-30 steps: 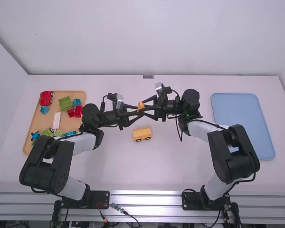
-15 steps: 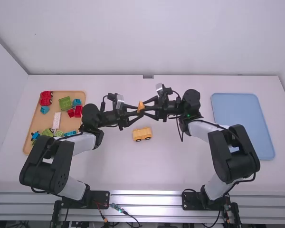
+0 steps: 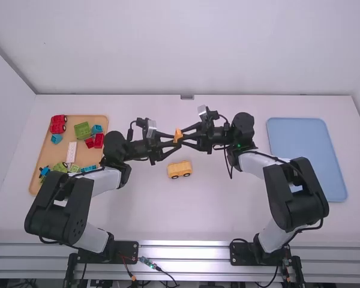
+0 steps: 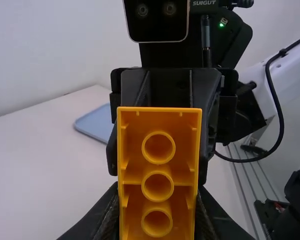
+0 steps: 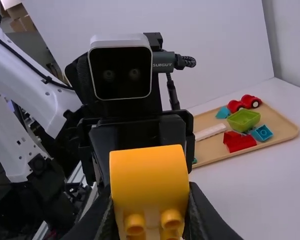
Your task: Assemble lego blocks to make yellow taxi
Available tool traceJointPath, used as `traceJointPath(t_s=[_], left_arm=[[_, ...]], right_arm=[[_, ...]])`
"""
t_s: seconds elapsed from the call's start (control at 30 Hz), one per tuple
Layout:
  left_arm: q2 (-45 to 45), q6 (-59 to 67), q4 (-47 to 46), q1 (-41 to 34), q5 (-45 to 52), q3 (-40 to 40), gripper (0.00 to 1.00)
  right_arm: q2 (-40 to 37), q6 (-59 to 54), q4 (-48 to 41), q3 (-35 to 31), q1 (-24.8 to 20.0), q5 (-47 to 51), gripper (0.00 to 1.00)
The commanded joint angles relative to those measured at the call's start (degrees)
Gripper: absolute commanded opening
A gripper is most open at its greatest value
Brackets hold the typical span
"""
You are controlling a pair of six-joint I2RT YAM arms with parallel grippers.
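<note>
The left claw and right claw are both closed on an orange-yellow block, fingers against its sides. The left wrist view shows its hollow side with three round tubes; the right wrist view, a smooth curved face and rounded pegs. The block sits between the two sets of fingertips, above the tabletop. A yellow wheeled piece rests nearby, toward the arm bases. Both forearms point inward, nearly head-on.

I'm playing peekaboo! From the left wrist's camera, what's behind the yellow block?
The right gripper: its black fingers peek out past both sides. The yellow block covers the space between them, so I can't see what's there.
</note>
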Motion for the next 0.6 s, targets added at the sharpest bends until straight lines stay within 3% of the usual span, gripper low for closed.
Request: traceJointPath(t_s=[0.0, 0.1, 0.2, 0.23, 0.27, 0.37, 0.4, 0.43, 0.57], left_arm=[[0.2, 0.45, 0.4, -0.07, -0.82, 1.46, 0.02], [0.2, 0.43, 0.38, -0.07, -0.89, 1.46, 0.02], [0.2, 0.45, 0.36, -0.04, -1.22, 1.44, 0.18], [0.2, 0.51, 0.36, -0.07, -1.22, 1.44, 0.45], [0.2, 0.45, 0.4, -0.04, -1.22, 1.44, 0.5], [0.2, 1.26, 0.31, -0.07, -1.11, 1.44, 0.81], [0.2, 1.61, 0.31, -0.04, -0.91, 1.44, 0.85], [0.2, 3.09, 0.34, -0.04, 0.36, 1.44, 0.96], [0.18, 3.42, -0.52, 1.4, 2.41, 1.6, 0.99]], right_arm=[[-1.6, -0.28, 0.28, -0.37, 0.07, -0.79, 0.2], [-1.6, -0.28, 0.28, -0.37, 0.02, -0.81, 0.09], [-1.6, -0.31, 0.28, -0.37, 0.17, -0.79, 0.05], [-1.6, -0.33, 0.48, -0.37, 0.66, -0.76, 0.05], [-1.6, -0.28, 0.72, -0.37, 0.85, -0.76, 0.05], [-1.6, -0.98, 0.59, -0.26, 1.16, -0.13, 0.04], [-1.6, -1.18, 0.52, -0.26, 1.16, -0.09, 0.04], [-1.6, -1.27, 0.61, -0.28, 1.01, 0.31, 0.02], [-1.6, -2.56, 0.35, 0.07, -0.57, 0.68, 0.0]])
